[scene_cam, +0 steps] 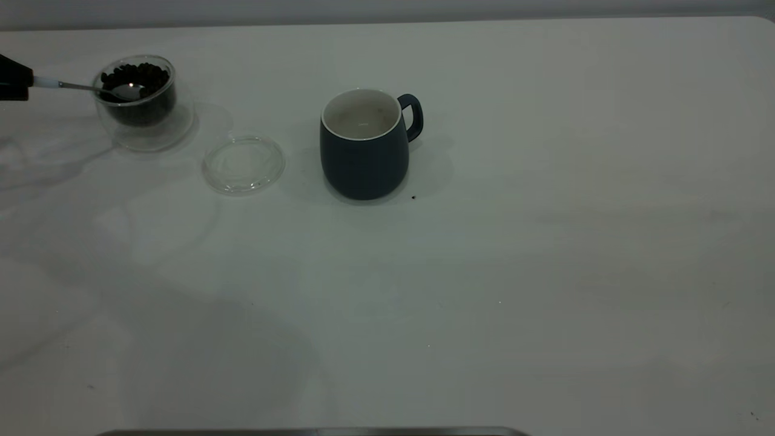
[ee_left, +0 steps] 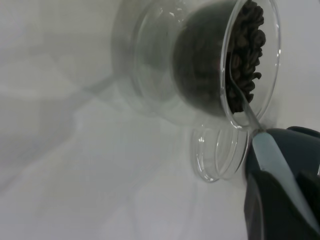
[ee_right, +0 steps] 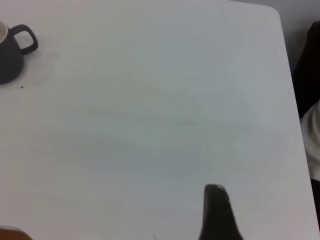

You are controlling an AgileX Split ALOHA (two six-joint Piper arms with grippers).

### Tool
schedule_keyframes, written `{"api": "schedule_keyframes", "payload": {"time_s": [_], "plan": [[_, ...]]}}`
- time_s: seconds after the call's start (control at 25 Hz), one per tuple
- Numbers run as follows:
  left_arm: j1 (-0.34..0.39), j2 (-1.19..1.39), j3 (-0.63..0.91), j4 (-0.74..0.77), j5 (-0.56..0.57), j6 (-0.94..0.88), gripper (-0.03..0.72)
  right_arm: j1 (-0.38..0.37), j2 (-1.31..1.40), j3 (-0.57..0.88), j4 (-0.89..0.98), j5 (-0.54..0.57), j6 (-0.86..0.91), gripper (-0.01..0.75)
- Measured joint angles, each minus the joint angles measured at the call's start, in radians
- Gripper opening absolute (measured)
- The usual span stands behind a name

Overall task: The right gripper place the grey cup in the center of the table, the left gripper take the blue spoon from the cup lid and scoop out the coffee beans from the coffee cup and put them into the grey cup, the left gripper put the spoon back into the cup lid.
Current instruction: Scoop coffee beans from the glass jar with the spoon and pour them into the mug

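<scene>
The coffee cup [scene_cam: 145, 106] stands at the far left of the table [scene_cam: 484, 272], full of coffee beans [scene_cam: 138, 77]. My left gripper [scene_cam: 13, 77] is at the left edge, shut on the blue spoon [scene_cam: 79, 86]; the spoon's shiny bowl lies on the beans inside the cup. In the left wrist view the pale handle [ee_left: 277, 167] runs between the dark fingers [ee_left: 270, 210] towards the beans [ee_left: 245, 55]. The cup lid [scene_cam: 243, 163] lies bare between the two cups. The grey cup [scene_cam: 363, 145] stands near the middle, handle to the right. Of my right gripper only a black part [ee_right: 216, 212] shows, far from the grey cup [ee_right: 9, 60].
The table's far edge [scene_cam: 387, 21] runs behind the cups. A tiny dark speck [scene_cam: 413, 197] lies by the grey cup's base. The table's right corner [ee_right: 272, 10] shows in the right wrist view, with dark objects beyond it.
</scene>
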Motion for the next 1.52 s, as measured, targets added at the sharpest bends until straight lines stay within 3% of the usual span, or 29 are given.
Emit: {"api": "schedule_keyframes", "payload": {"time_s": [0.4,0.72,1.04,1.52], "plan": [[0.0,0.084,0.0,-0.135,0.051,0.055,0.131,0.0,0.0,0.0,0.0,0.0,0.0,0.459],[0.026,0.088,0.0,-0.142,0.064,0.071,0.131,0.0,0.0,0.0,0.0,0.0,0.0,0.459],[0.102,0.088,-0.002,-0.142,0.182,0.114,0.131,0.0,0.0,0.0,0.0,0.0,0.0,0.459],[0.114,0.131,-0.005,-0.147,0.214,0.158,0.131,0.0,0.0,0.0,0.0,0.0,0.0,0.459]]}}
